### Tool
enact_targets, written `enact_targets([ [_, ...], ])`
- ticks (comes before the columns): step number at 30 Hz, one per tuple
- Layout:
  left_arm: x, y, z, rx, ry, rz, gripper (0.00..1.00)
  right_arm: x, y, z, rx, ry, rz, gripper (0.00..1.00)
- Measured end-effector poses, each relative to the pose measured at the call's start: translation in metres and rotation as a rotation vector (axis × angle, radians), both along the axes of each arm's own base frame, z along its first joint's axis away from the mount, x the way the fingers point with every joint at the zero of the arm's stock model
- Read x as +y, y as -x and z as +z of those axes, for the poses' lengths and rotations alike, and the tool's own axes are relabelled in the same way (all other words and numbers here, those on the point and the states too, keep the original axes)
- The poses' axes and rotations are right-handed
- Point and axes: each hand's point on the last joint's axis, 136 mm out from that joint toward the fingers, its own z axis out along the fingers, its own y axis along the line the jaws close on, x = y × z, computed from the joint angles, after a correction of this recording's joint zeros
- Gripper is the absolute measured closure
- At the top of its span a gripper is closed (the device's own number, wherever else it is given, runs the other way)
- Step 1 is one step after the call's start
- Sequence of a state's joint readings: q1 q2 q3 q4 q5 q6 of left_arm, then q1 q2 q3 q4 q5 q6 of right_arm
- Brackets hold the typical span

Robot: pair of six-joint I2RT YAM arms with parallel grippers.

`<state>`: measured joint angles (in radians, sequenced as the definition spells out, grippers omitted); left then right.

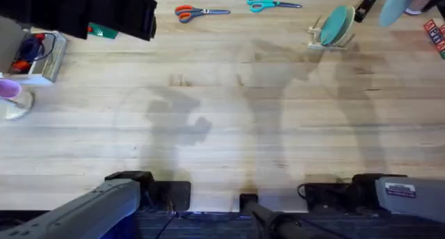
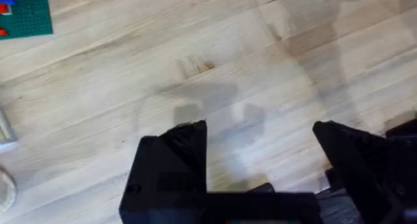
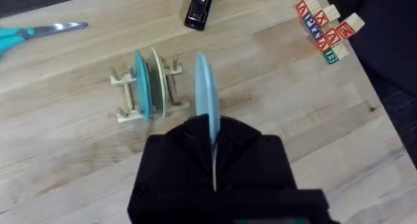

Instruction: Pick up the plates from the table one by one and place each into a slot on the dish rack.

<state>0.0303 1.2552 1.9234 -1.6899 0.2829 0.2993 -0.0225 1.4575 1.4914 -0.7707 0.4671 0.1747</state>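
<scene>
Beside the small pale wooden dish rack (image 3: 146, 87), right claw (image 3: 212, 129) clamps a light blue plastic plate (image 3: 203, 87) edge-up, parallel to racked plates; left claw (image 2: 260, 136) open, empty.

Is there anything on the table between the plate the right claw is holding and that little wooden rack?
No. In the right wrist view the right gripper holds a light blue plate on edge beside the dish rack; between them lies bare table.

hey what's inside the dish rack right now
The dish rack holds two plates on edge: a teal-blue plate and a cream plate beside it. A third light blue plate sits clamped in the right gripper, outside the rack. Their lower edges are hidden.
</scene>
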Motion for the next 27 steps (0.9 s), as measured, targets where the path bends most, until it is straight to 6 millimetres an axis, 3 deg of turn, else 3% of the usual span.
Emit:
enact_targets([
  [8, 0.0, 0.0, 0.0, 0.0, 0.0, 0.0, 0.007, -0.008, -0.013, -0.013, 0.012, -0.001, -0.016, 0.973],
  [22, 0.0, 0.0, 0.0, 0.0, 0.0, 0.0, 0.007, -0.002, -0.032, -0.033, 0.03, -0.045, 0.029, 0.973],
  [27, 0.0, 0.0, 0.0, 0.0, 0.0, 0.0, 0.007, -0.006, -0.035, -0.033, 0.021, -0.043, 0.021, 0.973],
])
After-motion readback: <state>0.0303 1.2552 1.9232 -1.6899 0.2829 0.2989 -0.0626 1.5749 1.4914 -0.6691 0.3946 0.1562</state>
